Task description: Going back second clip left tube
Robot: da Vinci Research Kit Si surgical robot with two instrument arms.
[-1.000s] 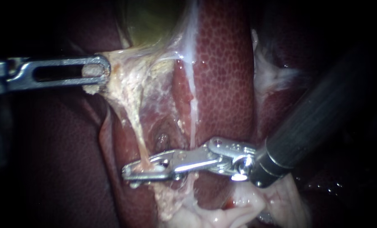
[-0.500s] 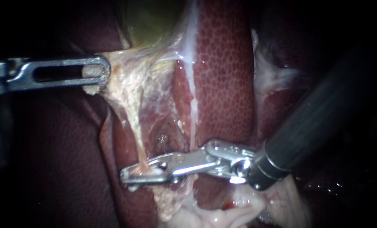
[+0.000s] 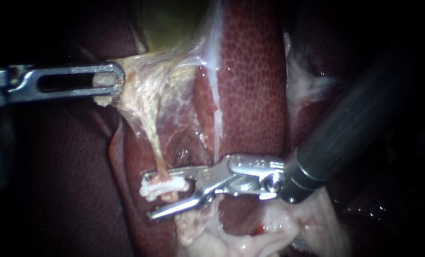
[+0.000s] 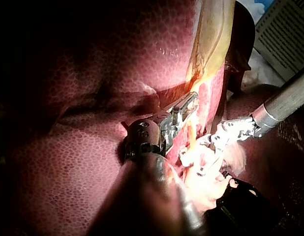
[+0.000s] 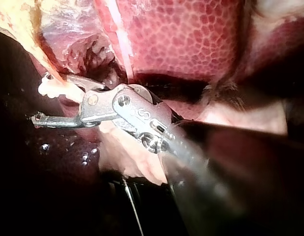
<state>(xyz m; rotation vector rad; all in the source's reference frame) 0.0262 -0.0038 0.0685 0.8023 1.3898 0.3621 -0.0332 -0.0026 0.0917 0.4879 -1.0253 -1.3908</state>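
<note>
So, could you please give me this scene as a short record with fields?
left tool: jaws shut on pale tissue, which is stretched taut
right tool: jaws open, with the clip between them
clip: white, set across the left tube
left tube: thin strand running from the pale tissue down to the clip
liver: mottled red, beside the tube
gallbladder: greenish, above the pale tissue
</note>
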